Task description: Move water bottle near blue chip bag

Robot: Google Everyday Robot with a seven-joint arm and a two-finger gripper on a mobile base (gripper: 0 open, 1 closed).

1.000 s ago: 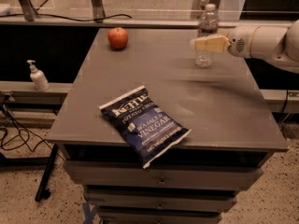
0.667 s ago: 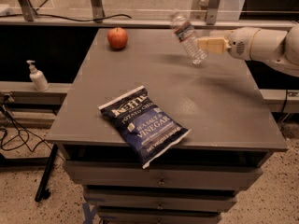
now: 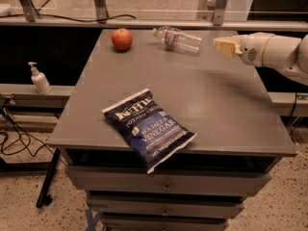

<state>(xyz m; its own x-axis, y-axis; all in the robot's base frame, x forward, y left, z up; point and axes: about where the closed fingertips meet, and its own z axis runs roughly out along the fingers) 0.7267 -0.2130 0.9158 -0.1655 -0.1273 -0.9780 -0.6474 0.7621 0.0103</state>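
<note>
the water bottle (image 3: 178, 39), upright at the end effector (image 3: 225, 46) a second ago and then tipping, now lies on its side on the far part of the counter (image 3: 216, 105), right of the apple (image 3: 121, 39). the end effector hangs apart, to its right.

Water bottle (image 3: 177, 39) lies on its side at far edge of worktop (image 3: 216, 105), just right of apple (image 3: 121, 39), cap end toward apple. Hand (image 3: 222, 46) hovers at right, apart from bottle. Blue chip bag (image 3: 149, 127) flat at near edge, corner overhanging. Pump bottle (image 3: 38, 78) on ledge, left.
</note>
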